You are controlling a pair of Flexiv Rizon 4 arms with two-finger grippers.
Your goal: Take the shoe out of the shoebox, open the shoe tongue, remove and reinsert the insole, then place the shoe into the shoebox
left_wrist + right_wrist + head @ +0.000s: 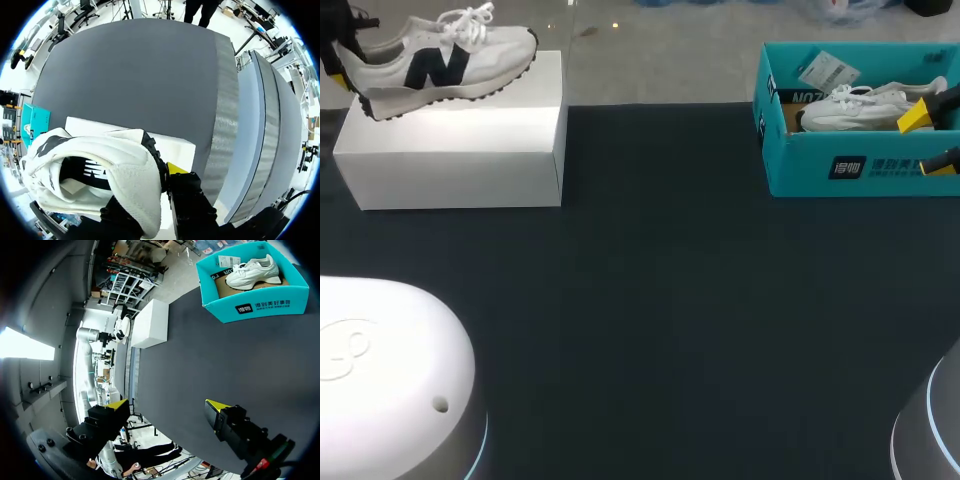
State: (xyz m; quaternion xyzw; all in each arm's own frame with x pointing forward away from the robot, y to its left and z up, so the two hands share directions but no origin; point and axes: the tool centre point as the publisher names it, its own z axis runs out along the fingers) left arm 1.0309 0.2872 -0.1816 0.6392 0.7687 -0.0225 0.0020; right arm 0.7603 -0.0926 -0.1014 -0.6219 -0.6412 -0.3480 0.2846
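The left gripper [150,195] pinches the soft padded heel of the pale shoe [430,60], which hangs above the smooth white box [460,150], probably to steady it for the tongue. The right gripper [167,405] hangs with fingers wide apart, holding nothing. Ahead of it, another white shoe [252,272] lies in the teal cardboard shoebox [260,302].

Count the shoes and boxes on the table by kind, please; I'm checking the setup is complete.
Shoes: 2 (shoe with the dark letter above the white box; white shoe inside the teal shoebox)
Boxes: 2 (white box, teal shoebox)
Total: 4
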